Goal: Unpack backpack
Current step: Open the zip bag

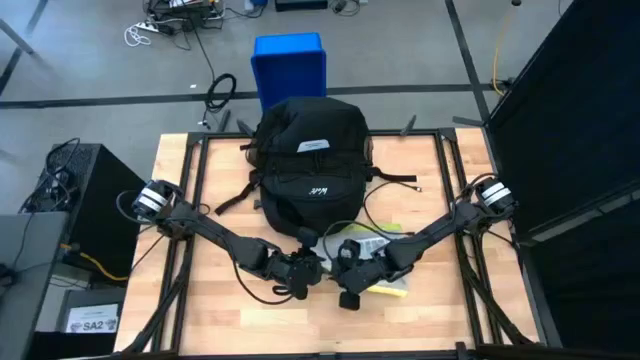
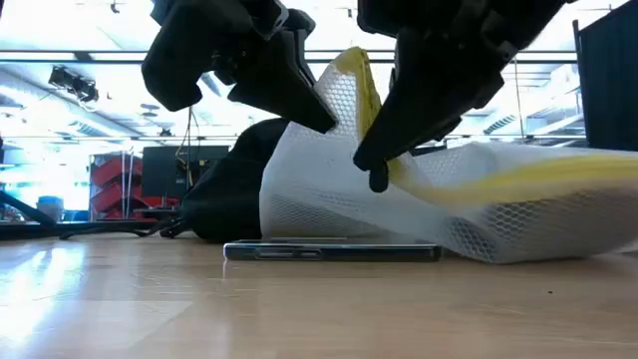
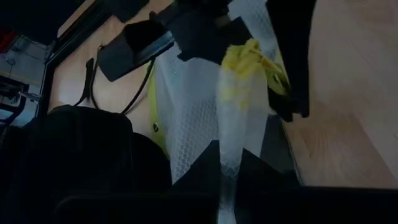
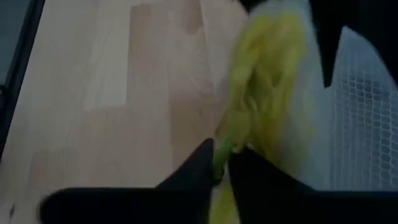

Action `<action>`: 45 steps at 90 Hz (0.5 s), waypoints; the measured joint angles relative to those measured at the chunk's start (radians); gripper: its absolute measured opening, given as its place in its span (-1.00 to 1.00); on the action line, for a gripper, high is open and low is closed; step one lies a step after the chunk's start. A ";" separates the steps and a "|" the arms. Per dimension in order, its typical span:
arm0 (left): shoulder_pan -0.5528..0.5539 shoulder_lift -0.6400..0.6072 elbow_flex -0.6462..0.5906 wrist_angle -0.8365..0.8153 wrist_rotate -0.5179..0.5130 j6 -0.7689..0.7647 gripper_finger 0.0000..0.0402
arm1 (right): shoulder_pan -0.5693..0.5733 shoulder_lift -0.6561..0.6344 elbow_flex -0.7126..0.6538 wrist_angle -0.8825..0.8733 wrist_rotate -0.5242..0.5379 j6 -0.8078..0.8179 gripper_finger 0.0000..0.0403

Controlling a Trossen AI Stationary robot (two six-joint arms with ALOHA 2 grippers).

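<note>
Black backpack (image 1: pixel 310 165) sits upper centre of the table (image 1: pixel 200 320). Both grippers, left (image 1: pixel 300 283) and right (image 1: pixel 347 293), pinch a white mesh pouch (image 2: pixel 399 199) (yellow-edged; contents hidden), clear only at table level.

You are looking at the backpack (image 1: pixel 311 160) sitting at the far middle of the table (image 1: pixel 200 310), with a box (image 1: pixel 291 66) standing on the floor behind it. A mesh pouch (image 1: pixel 378 262) is lying on the table just in front of the backpack. The left gripper (image 1: pixel 303 283) and right gripper (image 1: pixel 345 283) are sitting side by side at the pouch's near end, each pinching it.
</note>
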 joint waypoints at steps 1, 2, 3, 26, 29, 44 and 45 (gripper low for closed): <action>0.000 0.000 0.000 0.001 0.000 0.000 -1.00 | 0.000 0.000 0.000 0.000 -0.002 -0.001 -0.96; 0.001 0.000 0.000 0.002 0.000 0.000 -1.00 | 0.000 0.000 0.000 0.000 -0.002 -0.001 -0.96; 0.001 0.000 0.000 0.003 0.000 0.000 -1.00 | 0.000 0.000 0.000 0.000 -0.003 -0.001 -0.96; 0.015 0.000 0.000 0.041 0.036 0.009 -1.00 | 0.001 0.000 0.000 -0.017 -0.041 0.012 -0.99; 0.015 0.000 0.000 0.047 0.053 0.016 -1.00 | 0.001 0.000 0.000 -0.023 -0.043 0.013 -1.00; 0.015 0.000 0.000 0.053 0.111 0.066 -0.94 | 0.001 0.001 0.000 -0.029 -0.044 0.023 -1.00; 0.015 0.000 0.000 0.053 0.114 0.067 -0.93 | 0.001 0.001 0.000 -0.030 -0.044 0.023 -1.00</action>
